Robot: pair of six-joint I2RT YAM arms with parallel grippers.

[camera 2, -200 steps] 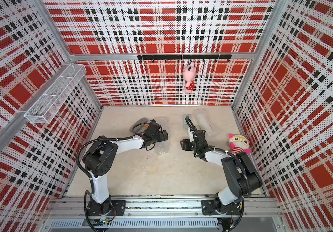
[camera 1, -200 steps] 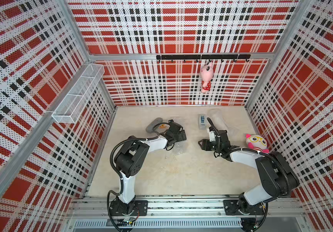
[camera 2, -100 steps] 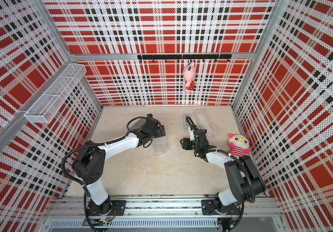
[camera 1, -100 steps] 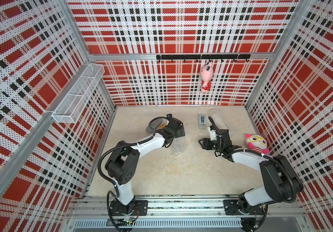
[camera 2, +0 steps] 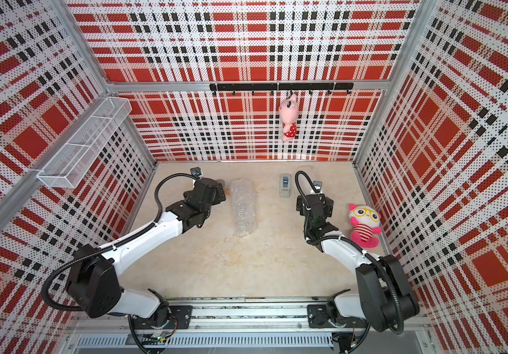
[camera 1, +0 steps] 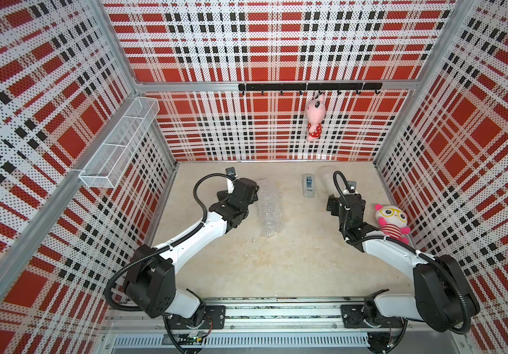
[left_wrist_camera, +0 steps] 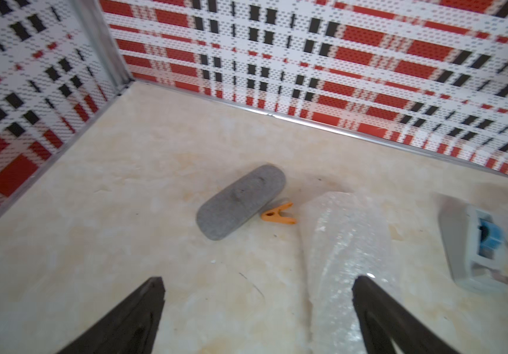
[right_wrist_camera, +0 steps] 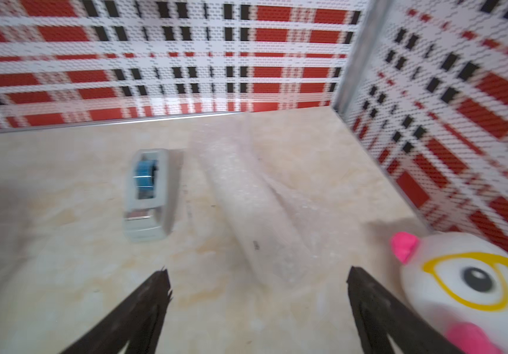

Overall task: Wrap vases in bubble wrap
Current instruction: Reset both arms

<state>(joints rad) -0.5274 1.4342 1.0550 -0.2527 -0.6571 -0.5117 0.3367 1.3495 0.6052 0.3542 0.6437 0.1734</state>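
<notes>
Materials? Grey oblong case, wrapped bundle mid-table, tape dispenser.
Grey oblong case: matte, speckled, no glints; felt or stone-look, cannot tell.
Wrapped bundle: clear glossy plastic bubble wrap, with bubble dots and highlights.
Tape dispenser: smooth pale grey shell, likely hard plastic, with a blue part inside.

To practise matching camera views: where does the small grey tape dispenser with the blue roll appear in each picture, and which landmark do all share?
In a top view: small grey tape dispenser, near the plaid back wall, right of centre.
In a top view: dispenser, same place.
Left wrist: dispenser just past the clear bubble-wrap bundle.
Right wrist: dispenser beside a second bubble-wrap bundle.
Shared landmark: metal strip at the back wall's foot.
</notes>
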